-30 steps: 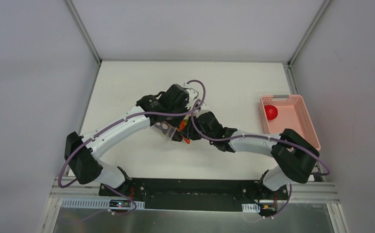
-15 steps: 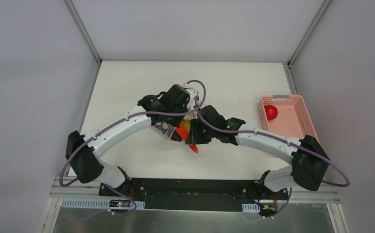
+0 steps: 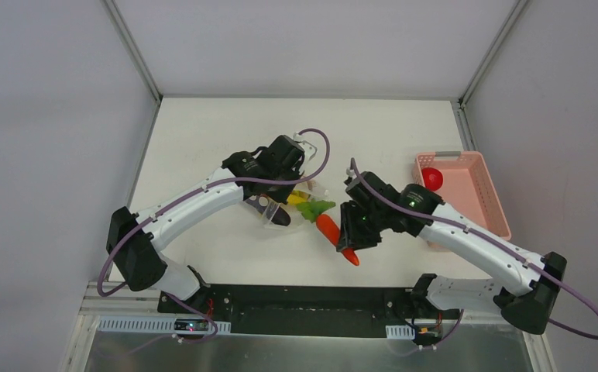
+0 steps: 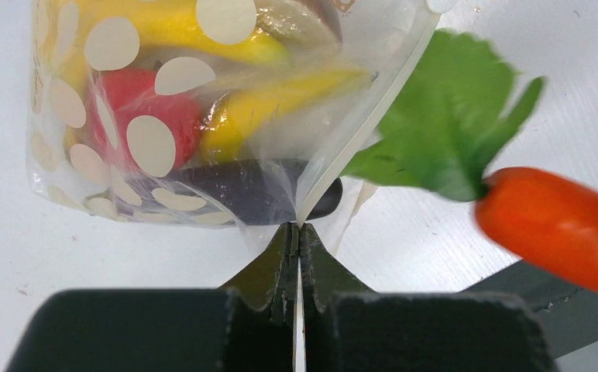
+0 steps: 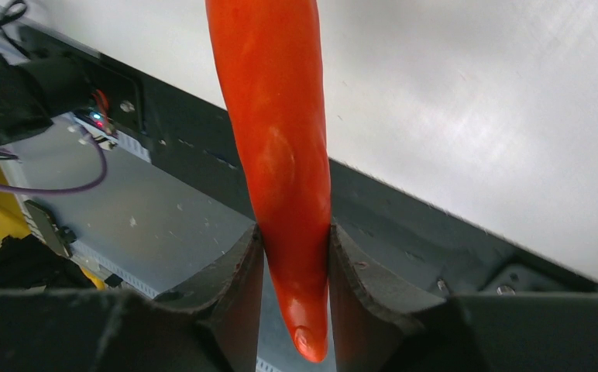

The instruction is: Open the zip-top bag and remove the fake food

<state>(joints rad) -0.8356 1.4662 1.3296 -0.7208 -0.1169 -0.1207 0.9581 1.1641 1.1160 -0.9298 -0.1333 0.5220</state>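
Observation:
The zip-top bag (image 4: pixel 156 132) is clear with cream dots and holds yellow bananas (image 4: pixel 265 101), a red piece (image 4: pixel 145 101) and a dark eggplant (image 4: pixel 249 190). It lies mid-table (image 3: pixel 284 205). My left gripper (image 4: pixel 297 232) is shut on the bag's open edge; it also shows in the top view (image 3: pixel 280 182). My right gripper (image 5: pixel 292 256) is shut on an orange toy carrot (image 5: pixel 280 139) with green leaves (image 4: pixel 443 139), held above the table right of the bag (image 3: pixel 333 232). The right gripper shows in the top view (image 3: pixel 352 232).
A pink slotted basket (image 3: pixel 482 203) stands at the right edge with a red tomato (image 3: pixel 432 178) in it. The black base rail (image 3: pixel 304 298) runs along the near edge. Grey walls surround the white table.
My right gripper has pulled the carrot out of the bag and carried it to the right, away from the bag's mouth. The left gripper has kept its hold on the bag.

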